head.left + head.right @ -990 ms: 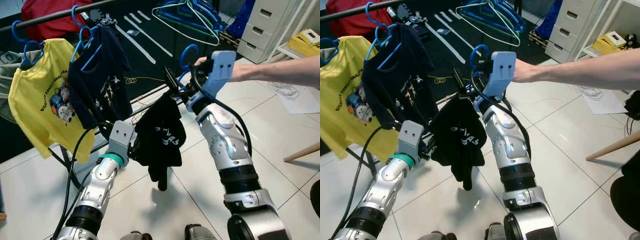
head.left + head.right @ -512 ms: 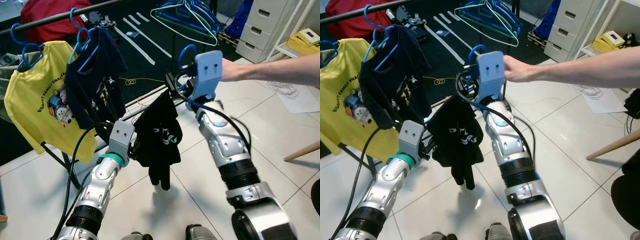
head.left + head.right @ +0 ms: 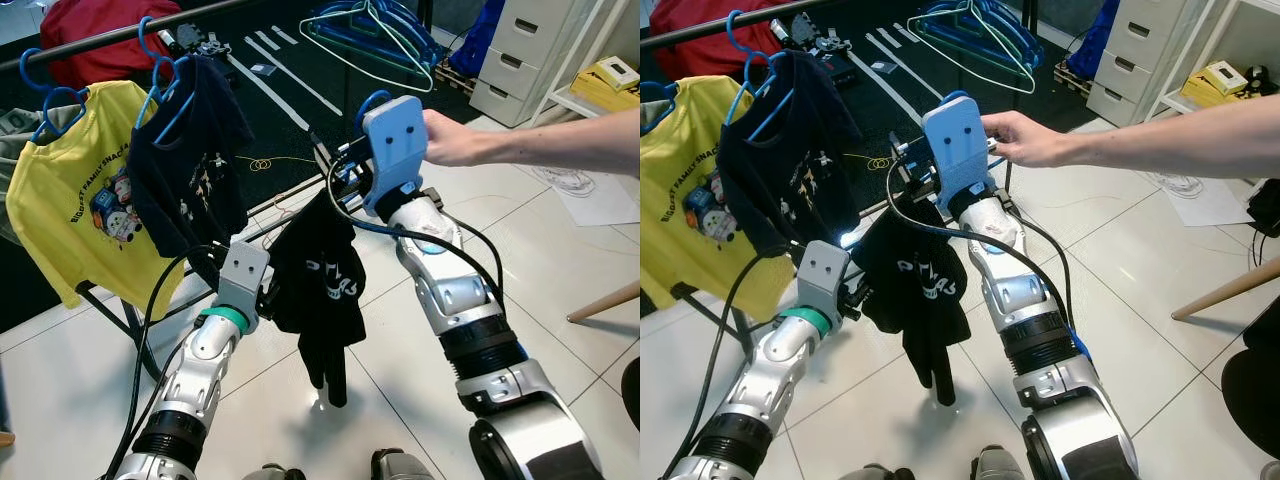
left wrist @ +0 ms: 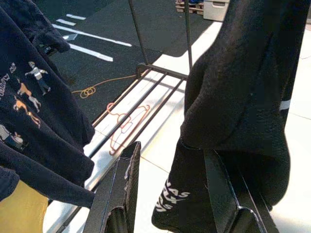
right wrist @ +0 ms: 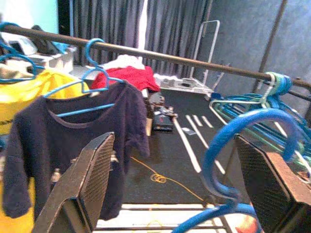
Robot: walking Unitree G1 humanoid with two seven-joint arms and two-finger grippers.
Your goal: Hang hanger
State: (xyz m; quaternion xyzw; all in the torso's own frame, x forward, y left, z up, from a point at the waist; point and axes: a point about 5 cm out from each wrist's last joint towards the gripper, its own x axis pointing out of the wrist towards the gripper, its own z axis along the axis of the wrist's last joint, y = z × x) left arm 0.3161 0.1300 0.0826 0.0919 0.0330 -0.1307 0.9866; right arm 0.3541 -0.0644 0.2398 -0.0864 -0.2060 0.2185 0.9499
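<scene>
A blue hanger carries a black garment with white print. The hanger's hook rises between the fingers of my right gripper, which stand wide apart. A person's hand holds the hanger just behind and to the right of this gripper. The dark rail runs to the upper left of it. My left gripper is low at the garment's left edge, open, with the cloth against one finger.
A yellow shirt and a navy shirt hang on blue hangers from the rail. Several spare hangers hang farther back. The rack's base bars lie on the floor ahead. White drawers stand at back right.
My right gripper has turned, the person's hand staying beside it. The black garment has swung a little lower. The left arm has stayed put.
</scene>
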